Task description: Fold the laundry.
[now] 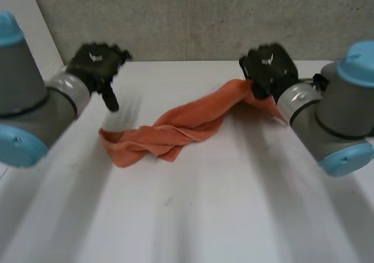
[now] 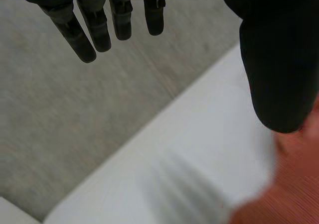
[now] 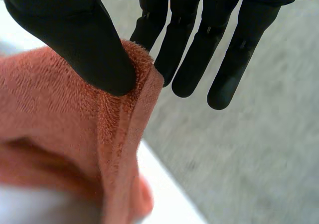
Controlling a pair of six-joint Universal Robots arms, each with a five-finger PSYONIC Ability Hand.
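Observation:
An orange towel (image 1: 175,125) lies twisted in a rope across the white table (image 1: 204,210), sloping up to the right. My right hand (image 1: 269,67) holds its raised right end above the table. There the thumb (image 3: 75,35) pinches the hemmed corner of the towel (image 3: 65,114) against the fingers (image 3: 199,50). The towel's left end rests in a heap on the table. My left hand (image 1: 96,64) hovers above and behind that end, open and empty. Its fingers (image 2: 94,25) are straight, and the towel (image 2: 289,184) lies below its thumb (image 2: 279,59).
A grey concrete wall (image 1: 204,17) runs behind the table's far edge. Both grey arms reach in from the sides. The near half of the table is bare white surface.

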